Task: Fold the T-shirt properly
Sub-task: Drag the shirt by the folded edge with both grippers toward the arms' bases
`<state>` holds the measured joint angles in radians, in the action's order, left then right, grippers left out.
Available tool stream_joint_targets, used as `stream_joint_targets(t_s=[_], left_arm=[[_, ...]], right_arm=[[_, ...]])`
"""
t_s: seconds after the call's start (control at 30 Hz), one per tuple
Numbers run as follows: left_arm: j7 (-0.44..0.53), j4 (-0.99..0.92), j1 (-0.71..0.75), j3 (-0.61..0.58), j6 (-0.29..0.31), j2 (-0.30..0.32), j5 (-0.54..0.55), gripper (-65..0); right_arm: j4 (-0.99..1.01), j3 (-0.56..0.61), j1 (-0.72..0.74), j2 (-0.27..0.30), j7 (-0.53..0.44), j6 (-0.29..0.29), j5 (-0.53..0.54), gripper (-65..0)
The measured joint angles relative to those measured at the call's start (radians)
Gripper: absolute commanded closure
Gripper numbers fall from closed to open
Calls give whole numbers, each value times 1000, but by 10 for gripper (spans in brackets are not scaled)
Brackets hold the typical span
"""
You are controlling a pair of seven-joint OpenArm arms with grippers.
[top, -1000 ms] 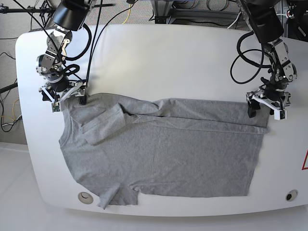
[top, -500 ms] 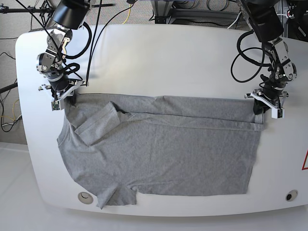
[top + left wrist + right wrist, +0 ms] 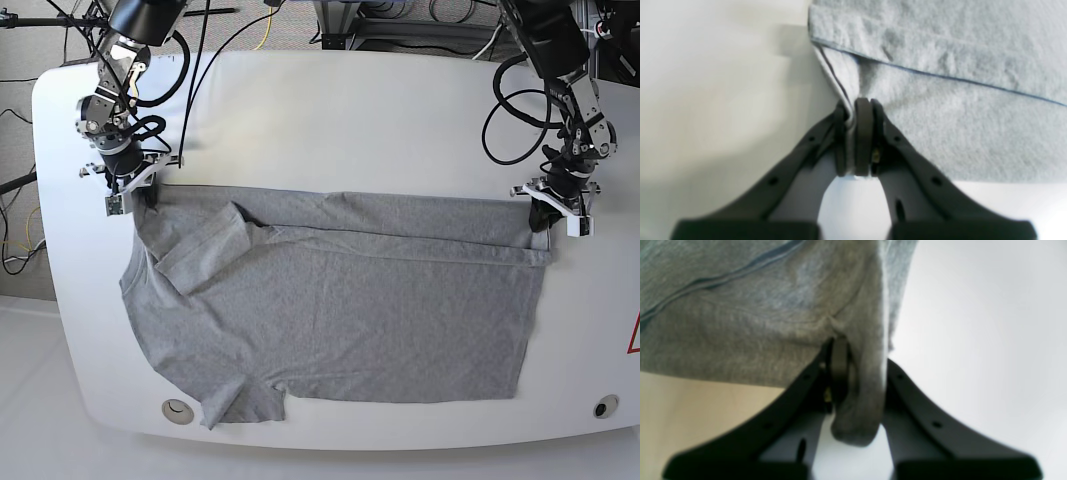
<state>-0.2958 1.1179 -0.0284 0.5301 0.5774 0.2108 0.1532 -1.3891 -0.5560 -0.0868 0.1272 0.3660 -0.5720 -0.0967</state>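
Starting at the 9 o'clock side of your base view, you have the right gripper (image 3: 136, 192) sitting at about 10 o'clock on the white table (image 3: 330, 110), closed on the shoulder corner of the T-shirt (image 3: 340, 310). Your right wrist camera confirms it: a thick bunch of grey cloth (image 3: 860, 400) is squeezed between the two dark fingers (image 3: 840, 373) and hangs out below them.

The T-shirt lies across the middle of the table, running from 9 to 3 o'clock, with its far edge folded over toward you as a long narrow band. One sleeve (image 3: 205, 250) is turned in over the chest near 9 o'clock; the other sleeve (image 3: 245, 400) sticks out at about 7 o'clock, close to the table's near edge.

Over at 3 o'clock, your left gripper (image 3: 545, 217) is pinched almost flat on the hem corner. The left wrist view is soft, but you can make out what looks like a thin fold of fabric (image 3: 849, 133) trapped between the pads (image 3: 863, 136).
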Motion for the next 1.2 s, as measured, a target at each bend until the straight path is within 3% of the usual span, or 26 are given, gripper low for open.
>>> stream_joint_targets(t_s=[0.3,0.6,1.2], left_arm=[[-14,126,128,33,10,-4,6,-6],[-154,312,258,43,6,-13,-3,-6],[-129,375,360,79,7,-44,7,-6]], right_arm=[[-45,0,-72,-2,-16,0,23,-53],[-76,-34,-134,-36,-53,5,34,-53],[-170,-55,-266,-55,-59,3,48,-53]])
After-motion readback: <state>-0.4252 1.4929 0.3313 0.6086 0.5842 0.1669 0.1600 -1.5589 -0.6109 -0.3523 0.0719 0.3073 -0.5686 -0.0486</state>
